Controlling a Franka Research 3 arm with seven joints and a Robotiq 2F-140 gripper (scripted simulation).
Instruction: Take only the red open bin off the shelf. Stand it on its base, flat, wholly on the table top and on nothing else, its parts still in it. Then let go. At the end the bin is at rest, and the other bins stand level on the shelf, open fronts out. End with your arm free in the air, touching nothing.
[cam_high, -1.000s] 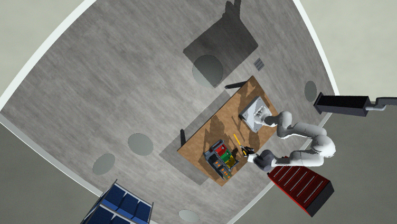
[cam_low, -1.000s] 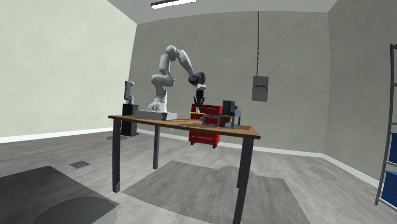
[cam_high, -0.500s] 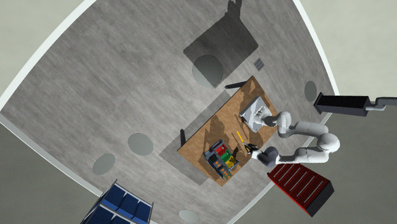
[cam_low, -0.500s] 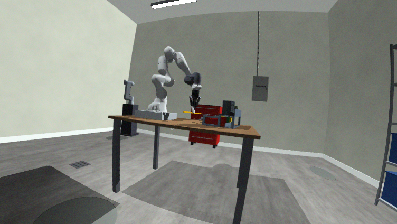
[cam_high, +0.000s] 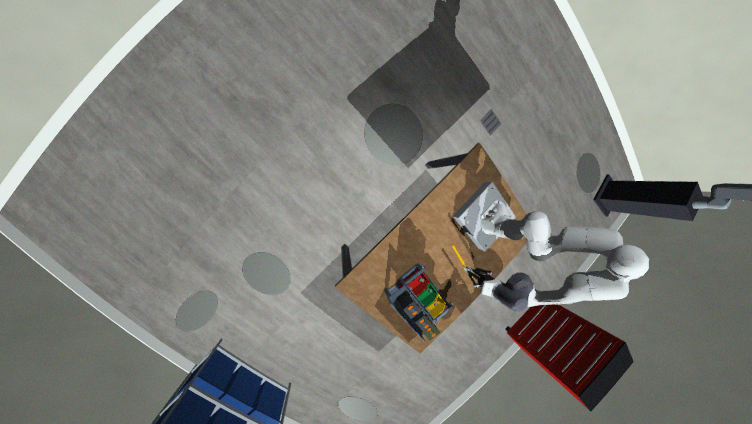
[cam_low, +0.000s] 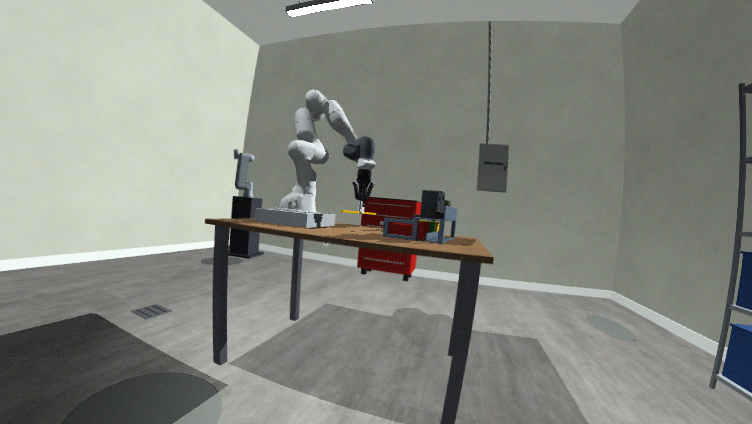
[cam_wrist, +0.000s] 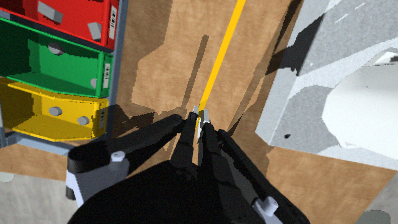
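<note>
The red open bin (cam_wrist: 75, 17) sits on the small grey shelf (cam_high: 418, 302), with small grey parts in it. A green bin (cam_wrist: 55, 65) and a yellow bin (cam_wrist: 55, 112) stand beside it, open fronts facing out. The red bin also shows in the overhead view (cam_high: 416, 284). My gripper (cam_wrist: 198, 113) is shut on one end of a thin yellow rod (cam_wrist: 220, 55). The rod sticks out level above the table top (cam_low: 358, 212). The gripper is off to the side of the shelf's open front, apart from the bins (cam_high: 476, 276).
The grey base plate (cam_high: 484, 215) of the arm takes up the table's far end. A red tool cabinet (cam_high: 571, 358) stands on the floor beside the table. Dark boxes with orange marks (cam_high: 421, 318) fill the shelf's other side.
</note>
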